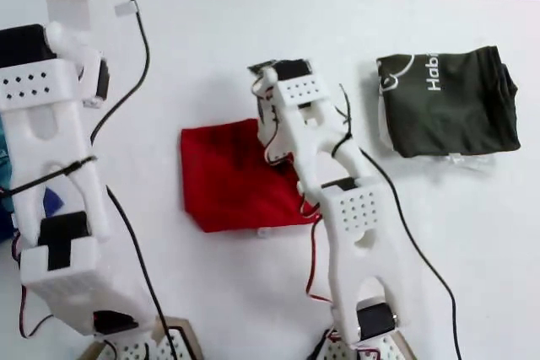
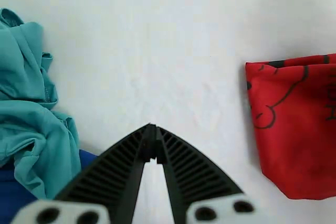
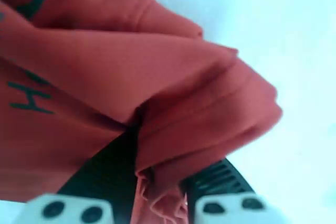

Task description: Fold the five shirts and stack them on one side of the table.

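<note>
Dark green shirt (image 1: pixel 445 100) folded at right edge of desk (image 1: pixel 211 48). Red shirt (image 1: pixel 236 176) folded, pinched by right end effector (image 3: pixel 157 184). Teal shirt (image 2: pixel 29 114), blue shirt (image 2: pixel 8 198) crumpled. Left end effector (image 2: pixel 152 150) pressed together, empty.

Robot lab: white table (image 1: pixel 211 40), cabled arms (image 1: pixel 51 141)

Red folded cloth shirt (image 2: pixel 294 129): we see plain red, with thin black line drawing and black letters
Dark green folded cloth shirt (image 1: pixel 447 103): we see deep green with white lettering and a white loop
Teal crumpled cloth shirt (image 2: pixel 26 108): we find plain teal
Blue cloth bundle (image 2: pixel 10 203): we see solid royal blue
Flat table top (image 1: pixel 211 48): white
Left gripper (image 2: pixel 151 129): black ribbed fingers (image 2: pixel 115 177) on white mounts
Right arm (image 1: pixel 354 225): white shell, black motors, red wires
</note>
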{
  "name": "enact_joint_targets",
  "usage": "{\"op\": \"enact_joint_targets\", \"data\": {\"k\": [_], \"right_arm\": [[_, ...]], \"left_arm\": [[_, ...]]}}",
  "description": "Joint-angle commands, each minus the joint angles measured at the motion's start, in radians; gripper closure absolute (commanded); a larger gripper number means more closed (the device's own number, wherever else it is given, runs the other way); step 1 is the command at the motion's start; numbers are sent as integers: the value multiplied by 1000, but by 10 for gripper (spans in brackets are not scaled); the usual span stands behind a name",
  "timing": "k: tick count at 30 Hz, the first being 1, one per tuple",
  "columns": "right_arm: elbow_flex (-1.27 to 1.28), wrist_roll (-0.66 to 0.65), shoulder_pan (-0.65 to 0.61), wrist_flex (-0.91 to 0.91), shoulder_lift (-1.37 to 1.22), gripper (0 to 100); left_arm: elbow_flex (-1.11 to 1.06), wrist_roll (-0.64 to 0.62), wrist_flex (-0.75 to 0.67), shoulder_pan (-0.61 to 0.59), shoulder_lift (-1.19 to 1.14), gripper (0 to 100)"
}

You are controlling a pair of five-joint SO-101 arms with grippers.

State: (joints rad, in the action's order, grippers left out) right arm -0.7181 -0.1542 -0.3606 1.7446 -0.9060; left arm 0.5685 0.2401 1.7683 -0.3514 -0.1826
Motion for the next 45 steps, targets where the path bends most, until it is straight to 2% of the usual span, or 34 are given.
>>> {"op": "enact_joint_targets", "data": {"k": [1,5,10,15,18,30,36,39,45], "right_arm": [[-11,-78,58,18,154,978],[-12,-152,102,16,354,978],[-9,-353,143,16,544,978],[-12,-382,254,12,634,978],[-14,-473,321,1,657,978],[-14,-678,598,-206,653,978],[-14,-694,671,-240,618,978],[-14,-752,697,-280,547,978],[-14,-773,763,-463,384,978]], "left_arm": [[-58,5,5,0,66,975],[-130,5,-12,-6,69,975],[-137,5,-41,-8,69,975],[-139,5,-51,-5,66,975],[-140,5,-55,-5,64,975],[-140,5,-55,-8,63,975],[-140,5,-57,-8,63,975],[-140,5,-57,-8,63,975],[-140,3,-55,-8,64,975]]}}
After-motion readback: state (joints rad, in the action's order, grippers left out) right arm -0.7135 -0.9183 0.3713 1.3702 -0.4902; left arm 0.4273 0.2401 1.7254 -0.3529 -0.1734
